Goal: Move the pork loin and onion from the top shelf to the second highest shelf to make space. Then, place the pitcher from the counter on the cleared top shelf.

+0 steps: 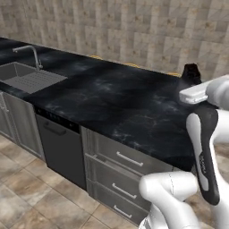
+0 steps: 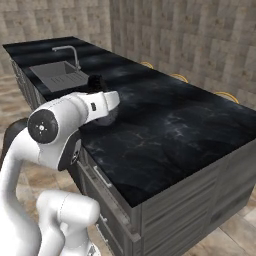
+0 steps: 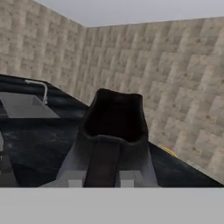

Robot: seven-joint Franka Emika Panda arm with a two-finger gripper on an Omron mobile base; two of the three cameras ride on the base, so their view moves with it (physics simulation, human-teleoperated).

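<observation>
The pitcher (image 3: 114,131), a dark glossy jug, stands close in front of the hand camera with its open mouth up and its handle toward me. My gripper (image 3: 103,177) has one fingertip on each side of the handle, pressed against it. In the left base view the pitcher (image 1: 191,74) pokes up behind the white hand at the counter's (image 1: 112,103) far right. From the right base camera, the pitcher (image 2: 98,83) sits behind the hand on the counter (image 2: 175,130). The pork loin, onion and both fridge shelves are out of view.
A steel sink (image 1: 27,77) with a faucet (image 1: 30,50) lies at the counter's left end. Below the worktop are a dark dishwasher (image 1: 60,147) and drawers (image 1: 125,165) with bar handles. Yellow rims (image 2: 176,76) line the back wall. The counter ends at a corner (image 2: 137,202).
</observation>
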